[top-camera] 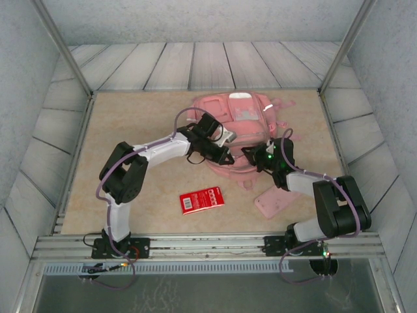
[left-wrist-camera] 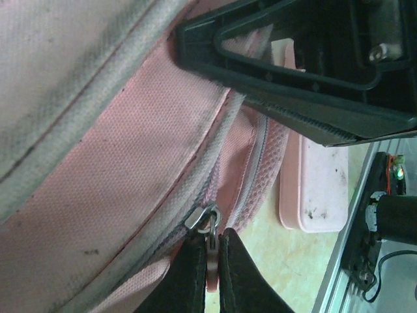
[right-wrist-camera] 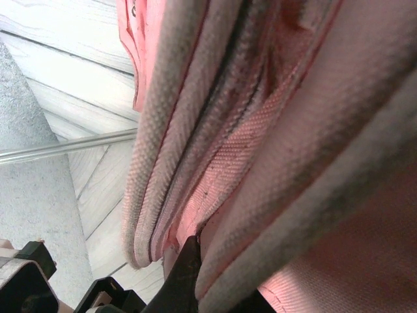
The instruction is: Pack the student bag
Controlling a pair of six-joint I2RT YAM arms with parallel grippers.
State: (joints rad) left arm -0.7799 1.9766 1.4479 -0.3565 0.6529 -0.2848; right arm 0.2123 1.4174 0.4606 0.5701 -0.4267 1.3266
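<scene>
Near edge: red booklet [top-camera: 202, 200], flat pink case [top-camera: 277, 202]. My left claw [left-wrist-camera: 210, 242] is clenched on the zip pull [left-wrist-camera: 210, 225]. My right claw [right-wrist-camera: 190, 251] pinches the student bag [top-camera: 238, 120] fabric. The bag lies mid-table, front up, long axis near-to-far.

Left arm [top-camera: 120, 176]: elbow raised, forearm reaching forward and to the right.
Left gripper [top-camera: 223, 155]: jaws closed on a zip pull [left-wrist-camera: 212, 238].
Right arm [top-camera: 335, 208]: elbow folded close above its base, forearm reaching forward and to the left.
Right gripper [top-camera: 251, 155]: jaws closed, near the left gripper.
</scene>
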